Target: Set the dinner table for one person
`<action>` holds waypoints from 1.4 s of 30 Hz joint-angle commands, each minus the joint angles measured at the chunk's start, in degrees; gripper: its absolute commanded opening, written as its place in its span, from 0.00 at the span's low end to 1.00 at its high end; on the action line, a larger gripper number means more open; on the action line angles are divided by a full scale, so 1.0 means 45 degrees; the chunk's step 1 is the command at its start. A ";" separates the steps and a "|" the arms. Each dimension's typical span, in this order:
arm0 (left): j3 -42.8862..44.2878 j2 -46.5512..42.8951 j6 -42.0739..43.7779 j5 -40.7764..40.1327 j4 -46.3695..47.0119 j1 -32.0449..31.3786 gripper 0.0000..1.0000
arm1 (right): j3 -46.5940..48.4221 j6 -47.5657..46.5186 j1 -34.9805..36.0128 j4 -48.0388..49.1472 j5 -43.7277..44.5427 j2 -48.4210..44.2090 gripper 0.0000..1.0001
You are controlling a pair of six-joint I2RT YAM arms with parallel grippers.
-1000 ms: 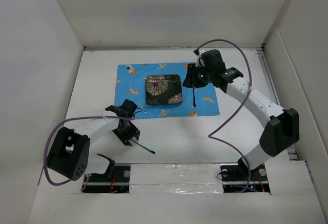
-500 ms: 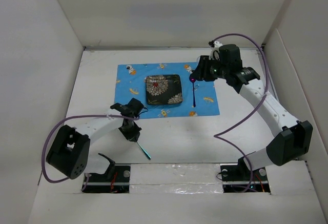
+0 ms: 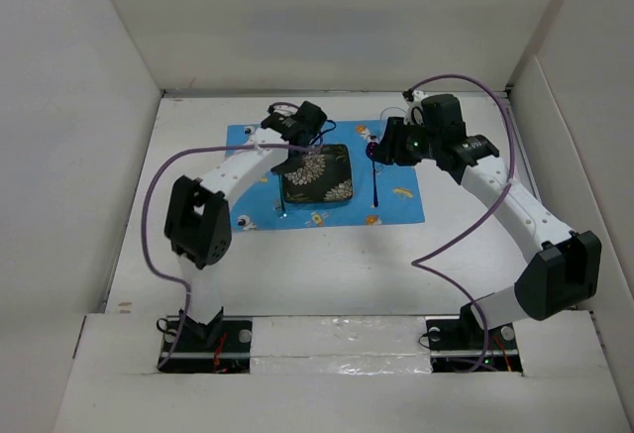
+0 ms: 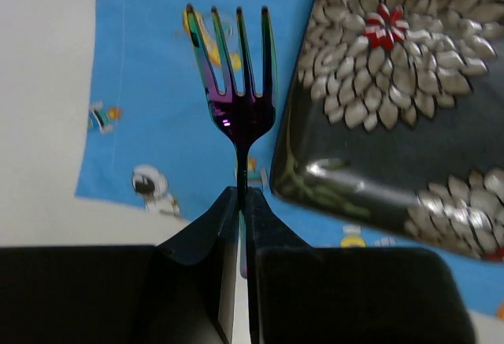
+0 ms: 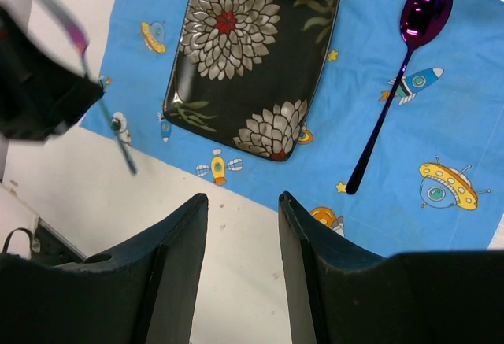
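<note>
My left gripper (image 4: pixel 242 196) is shut on the handle of an iridescent fork (image 4: pixel 239 84). It holds the fork above the blue space-print placemat (image 4: pixel 150 61), just left of the black flowered square plate (image 4: pixel 394 100). In the top view the left gripper (image 3: pixel 290 161) is at the plate's (image 3: pixel 322 180) left edge. A purple spoon (image 3: pixel 377 183) lies on the placemat (image 3: pixel 401 205) right of the plate. My right gripper (image 5: pixel 242 202) is open and empty, high above the purple spoon. The right wrist view also shows the plate (image 5: pixel 252 61), the spoon (image 5: pixel 398 68) and the held fork (image 5: pixel 106 116).
White walls enclose the table (image 3: pixel 198 265) on the left, back and right. A clear glass-like object (image 3: pixel 391 114) stands at the placemat's far right corner, by the right wrist. The left arm stretches over the table's left half, its purple cable looping above it.
The left arm has swung from the table's near left to the placemat, carrying the fork to the plate's left side. The right gripper has drawn slightly back over the spoon.
</note>
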 commanded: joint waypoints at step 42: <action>0.3554 0.5393 0.5575 0.1464 0.0868 0.2643 0.00 | -0.0655 -0.0126 0.0623 -0.1149 0.1236 -0.0886 0.46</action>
